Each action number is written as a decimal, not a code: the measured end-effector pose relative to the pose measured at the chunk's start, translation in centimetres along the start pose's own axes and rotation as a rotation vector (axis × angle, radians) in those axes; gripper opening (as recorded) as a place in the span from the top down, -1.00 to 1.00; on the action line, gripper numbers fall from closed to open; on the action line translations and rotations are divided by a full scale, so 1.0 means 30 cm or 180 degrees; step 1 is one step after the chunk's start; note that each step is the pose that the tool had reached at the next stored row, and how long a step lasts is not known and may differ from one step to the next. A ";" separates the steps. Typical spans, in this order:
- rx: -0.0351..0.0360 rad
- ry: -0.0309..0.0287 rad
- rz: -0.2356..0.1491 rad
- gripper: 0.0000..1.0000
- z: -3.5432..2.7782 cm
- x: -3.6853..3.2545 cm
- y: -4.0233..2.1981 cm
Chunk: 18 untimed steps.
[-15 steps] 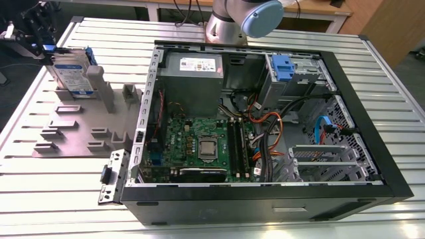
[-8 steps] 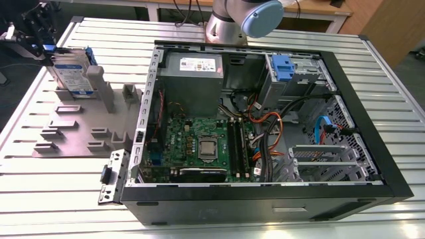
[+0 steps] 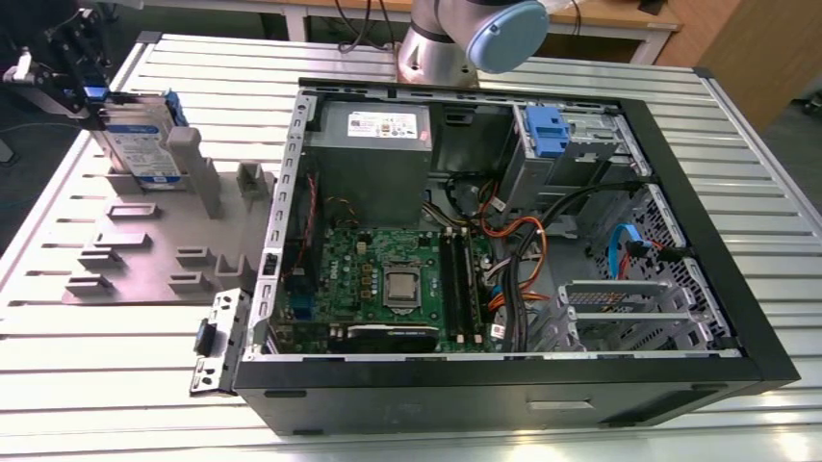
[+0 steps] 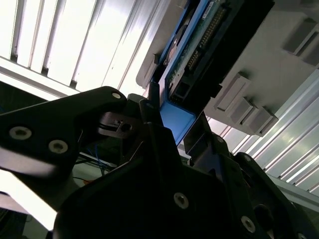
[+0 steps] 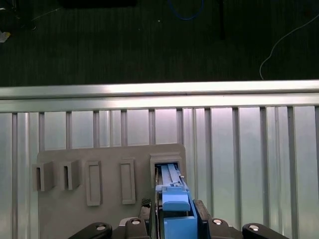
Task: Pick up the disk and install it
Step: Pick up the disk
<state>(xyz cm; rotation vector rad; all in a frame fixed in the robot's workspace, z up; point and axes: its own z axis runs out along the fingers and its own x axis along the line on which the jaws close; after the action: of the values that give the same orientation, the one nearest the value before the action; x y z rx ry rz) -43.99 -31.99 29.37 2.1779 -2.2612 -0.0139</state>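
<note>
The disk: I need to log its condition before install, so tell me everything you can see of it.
The disk is a flat silver-grey rectangular drive with a white-and-blue label, framed by a blue plastic bracket. It stands upright on edge at the grey holder plate, to the exterior view's left of the open computer case. The second wrist view shows its circuit board and connector. The fingers of the gripper press the bracket from both sides.

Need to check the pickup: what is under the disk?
The grey fixture plate, lying on the slatted table; the disk stands upright in one of its slots. The slot's walls hide the disk's lower edge.
</note>
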 end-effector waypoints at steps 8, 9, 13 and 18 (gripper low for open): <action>0.0001 0.0001 0.0000 0.11 0.006 0.000 0.000; 0.0001 0.0001 0.0000 0.11 0.008 0.000 0.000; 0.0000 0.0002 0.0000 0.11 0.009 0.000 0.000; 0.0000 0.0002 0.0000 0.11 0.009 0.000 0.000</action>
<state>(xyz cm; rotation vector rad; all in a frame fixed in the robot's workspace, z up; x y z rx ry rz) -43.99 -31.99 29.08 2.1777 -2.2610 -0.0133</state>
